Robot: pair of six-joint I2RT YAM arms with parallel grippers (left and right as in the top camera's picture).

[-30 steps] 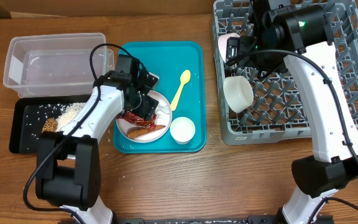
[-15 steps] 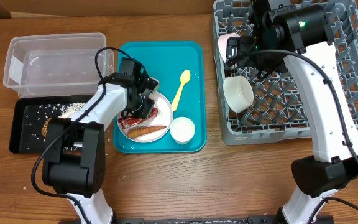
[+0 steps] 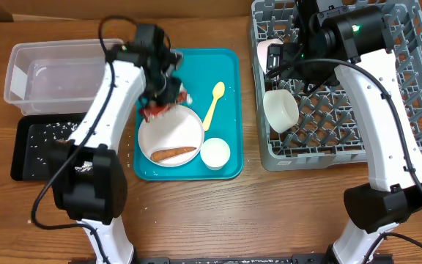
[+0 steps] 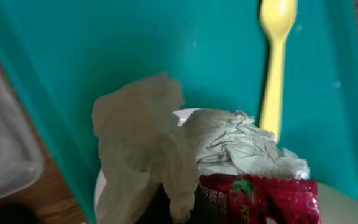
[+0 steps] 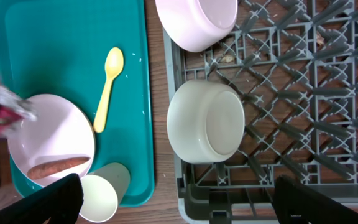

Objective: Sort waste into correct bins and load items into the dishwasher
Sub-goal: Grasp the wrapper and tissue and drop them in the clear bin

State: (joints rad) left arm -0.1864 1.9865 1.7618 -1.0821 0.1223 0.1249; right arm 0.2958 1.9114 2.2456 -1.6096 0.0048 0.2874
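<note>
My left gripper [image 3: 165, 95] is shut on the red shiny snack wrapper [image 3: 154, 110] together with the crumpled white napkin [image 4: 143, 144], held above the teal tray's [image 3: 226, 66] back left part. In the left wrist view, napkin and wrapper [image 4: 260, 198] hide the fingers. On the tray rest the white plate [image 3: 174, 132] with the brown sausage piece [image 3: 174, 155], the small white cup [image 3: 215, 152] and the yellow spoon [image 3: 212, 104]. My right gripper [image 5: 185, 205] hangs open over the grey dish rack [image 3: 387, 125], where a white bowl [image 5: 207, 121] and a pink bowl [image 5: 197, 22] sit.
The clear tub [image 3: 57, 77] stands at the back left. In front of it lies the black tray [image 3: 31, 150], sprinkled with loose rice [image 3: 50, 132]. My left arm [image 3: 101, 117] reaches across both. A wooden table [image 3: 255, 213] carries everything.
My left gripper shut on the wrapper and napkin at the plate, then rose and moved slightly back with them. The right arm stayed still.
</note>
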